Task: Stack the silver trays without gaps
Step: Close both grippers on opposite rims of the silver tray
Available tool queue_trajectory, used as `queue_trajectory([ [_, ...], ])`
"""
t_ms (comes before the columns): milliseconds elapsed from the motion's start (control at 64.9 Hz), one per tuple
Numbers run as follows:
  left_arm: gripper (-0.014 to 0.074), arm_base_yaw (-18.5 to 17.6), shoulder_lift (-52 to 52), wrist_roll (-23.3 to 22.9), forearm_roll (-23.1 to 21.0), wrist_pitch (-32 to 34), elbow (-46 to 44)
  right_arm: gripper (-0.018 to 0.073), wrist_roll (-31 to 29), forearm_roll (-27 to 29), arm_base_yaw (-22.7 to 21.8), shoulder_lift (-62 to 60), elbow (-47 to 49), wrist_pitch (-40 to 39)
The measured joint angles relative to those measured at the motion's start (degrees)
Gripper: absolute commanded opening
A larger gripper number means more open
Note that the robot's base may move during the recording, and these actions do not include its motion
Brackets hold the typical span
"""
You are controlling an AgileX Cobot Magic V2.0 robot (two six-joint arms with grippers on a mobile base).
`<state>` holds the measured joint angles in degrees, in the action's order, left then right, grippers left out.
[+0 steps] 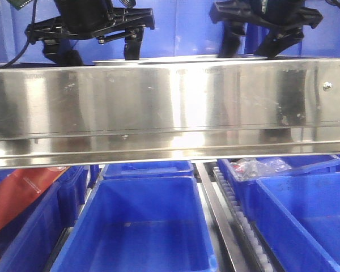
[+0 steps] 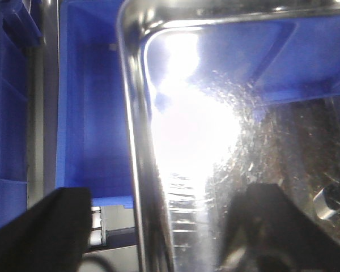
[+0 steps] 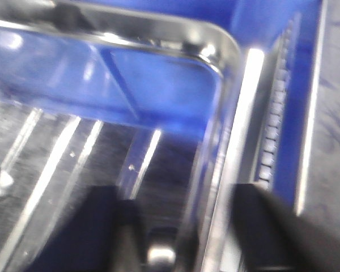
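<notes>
- Broad steel rail [image 1: 170,107] filled the front view and hid most of what lay below both hands.
- Left gripper [image 2: 164,198] stood open with its jaws well apart. One finger was outside the silver tray [image 2: 137,141] and the other over its floor. The rim ran between them and looked untouched.
- Right gripper [image 3: 187,209] was open too, straddling the opposite rim near a corner. Its outer finger was just beside the rim; blur hid any contact.
- Tray sat directly under both hands, over a blue bin [image 2: 90,113] that showed beyond the left hand's outer finger.
- Whether another tray lay beneath it, I could not tell.
- Step, as judged: taking the tray by both ends to seat it.
- Doing it well called for closing both sides together at matching height, keeping the tray level, squaring the corners and lowering straight. A tilt would probably leave a gap.
</notes>
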<state>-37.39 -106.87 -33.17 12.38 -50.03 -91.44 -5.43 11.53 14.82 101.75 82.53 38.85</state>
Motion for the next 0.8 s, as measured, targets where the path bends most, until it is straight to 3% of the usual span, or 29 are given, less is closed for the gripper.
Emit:
queue_trajectory([
  [185,0.0057,0.0,0.0,0.0,-0.1,0.5,-0.1,0.022,0.0,0.0,-0.1,0.1,0.0,0.3],
  [246,-0.0041,0.0,0.0,0.0,0.1,0.5,-0.1,0.0176,0.0,-0.3,-0.1,0.2,0.0,0.3],
  [416,-0.0007,0.4,0.0,-0.4,0.3,0.5,-0.2,-0.0076,0.0,-1.7,-0.6,0.2,0.0,0.7],
  [801,-0.0007,0.4,0.0,-0.8,0.3,0.2,-0.2,-0.0067,0.9,-1.8,-0.7,0.3,0.0,0.1],
])
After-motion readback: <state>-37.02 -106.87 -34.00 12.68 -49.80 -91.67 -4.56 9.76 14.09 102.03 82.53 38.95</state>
